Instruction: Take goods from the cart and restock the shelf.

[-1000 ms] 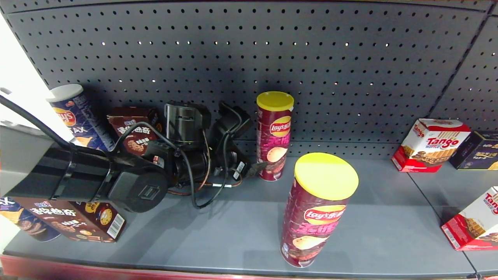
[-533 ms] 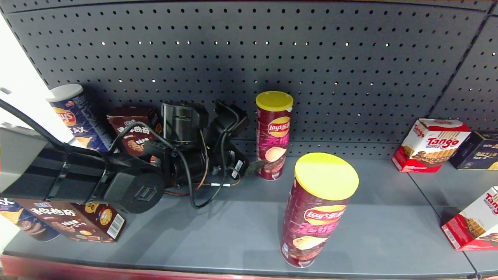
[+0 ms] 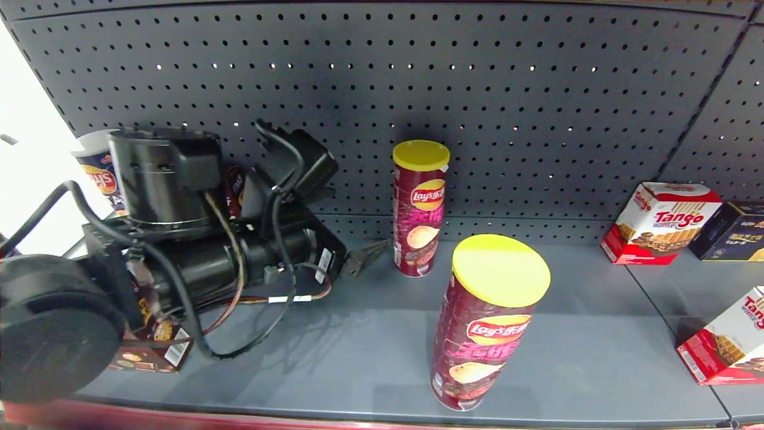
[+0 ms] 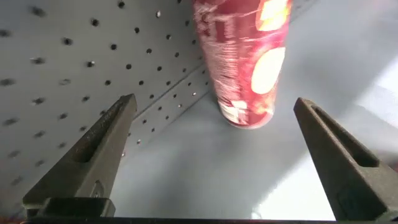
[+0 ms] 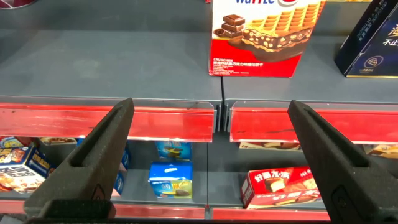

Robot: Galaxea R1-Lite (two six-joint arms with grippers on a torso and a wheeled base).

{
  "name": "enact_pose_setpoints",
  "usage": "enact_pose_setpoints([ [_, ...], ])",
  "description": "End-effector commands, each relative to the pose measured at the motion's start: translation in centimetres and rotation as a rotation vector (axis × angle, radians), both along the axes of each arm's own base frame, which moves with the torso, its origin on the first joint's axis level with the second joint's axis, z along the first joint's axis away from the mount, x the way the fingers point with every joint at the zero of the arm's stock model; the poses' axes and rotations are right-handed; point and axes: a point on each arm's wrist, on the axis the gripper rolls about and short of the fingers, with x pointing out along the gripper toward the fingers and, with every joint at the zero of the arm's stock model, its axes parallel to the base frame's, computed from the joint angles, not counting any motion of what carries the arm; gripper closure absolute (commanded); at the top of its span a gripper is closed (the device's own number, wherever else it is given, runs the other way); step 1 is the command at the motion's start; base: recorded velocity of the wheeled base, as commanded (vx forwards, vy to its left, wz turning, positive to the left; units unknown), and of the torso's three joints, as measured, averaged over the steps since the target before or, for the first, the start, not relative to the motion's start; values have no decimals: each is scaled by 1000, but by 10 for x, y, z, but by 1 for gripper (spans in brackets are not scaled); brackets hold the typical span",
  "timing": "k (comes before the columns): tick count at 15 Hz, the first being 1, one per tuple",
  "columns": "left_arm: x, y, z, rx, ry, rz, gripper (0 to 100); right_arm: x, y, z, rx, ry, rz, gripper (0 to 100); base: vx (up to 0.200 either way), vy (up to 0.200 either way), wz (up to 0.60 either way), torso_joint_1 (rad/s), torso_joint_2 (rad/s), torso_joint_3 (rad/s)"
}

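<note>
Left gripper spread open beside the back chip can

My left gripper (image 4: 214,104) is empty, its fingers wide apart. It sits low at the left of a maroon cylindrical chip can with a yellow plastic lid (image 3: 420,209) and does not touch it. That can stands upright at the centre of the head frame, at the back of the grey metal shelf (image 3: 597,334) by the dark perforated back panel (image 3: 477,89). A second maroon can (image 3: 488,322), also yellow-lidded, stands upright at lower centre-right near the shelf's front edge. A red-and-white cardboard wafer box (image 3: 659,222) sits at far right. My right gripper (image 5: 210,104) is also spread and holds nothing, facing a red shelf-edge rail (image 5: 161,121).
</note>
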Motion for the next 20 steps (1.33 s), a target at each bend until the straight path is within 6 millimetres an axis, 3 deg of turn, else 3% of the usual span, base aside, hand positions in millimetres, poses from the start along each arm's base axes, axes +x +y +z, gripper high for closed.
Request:
enact_pose_setpoints([
  [1, -40, 23, 8, -17, -33, -9, 0, 0, 0, 0, 0, 1, 0, 0, 0, 0, 0, 0, 0, 0],
  [4, -66, 41, -4, -4, -10, -1, 0, 0, 0, 0, -3, 1, 11, 0, 0, 0, 0, 0, 0, 0],
  [9, -70, 45, -4, -8, -16, 11, 0, 0, 1, 0, -4, 8, 20, 0, 0, 0, 0, 0, 0, 0],
  [10, -69, 45, -2, -13, -20, 16, 0, -2, 0, 16, -2, -29, 11, 0, 0, 0, 0, 0, 0, 0],
  [11, -68, 44, 0, -17, -25, 16, 0, -1, 0, 57, -2, -54, 19, 0, 0, 0, 0, 0, 0, 0],
  [12, -67, 43, 1, -21, -34, 16, 0, 20, 1, 107, 40, 9, 52, 0, 0, 0, 0, 0, 0, 0],
  [13, -67, 43, 1, -22, -36, 16, 0, 22, 1, 109, 47, 11, 58, 0, 0, 0, 0, 0, 0, 0],
  [14, -68, 44, -3, -22, -35, 13, 0, 34, 3, 147, 54, 10, 173, 0, 0, 0, 0, 0, 0, 0],
  [16, -70, 45, -8, -12, -23, 14, 0, 68, 8, 175, 33, 71, 264, 0, 0, 0, 0, 0, 0, 0],
  [17, -70, 45, -8, -12, -23, 14, 0, 70, 8, 176, 28, 76, 272, 0, 0, 0, 0, 0, 0, 0],
  [18, -71, 45, -5, -15, -34, 14, 0, 99, 17, 190, -49, 117, 383, 0, 0, 0, 0, 0, 0, 0],
  [20, -71, 45, -6, -12, -31, 23, 0, 128, 34, 192, -90, 165, 503, 0, 0, 0, 0, 0, 0, 0],
])
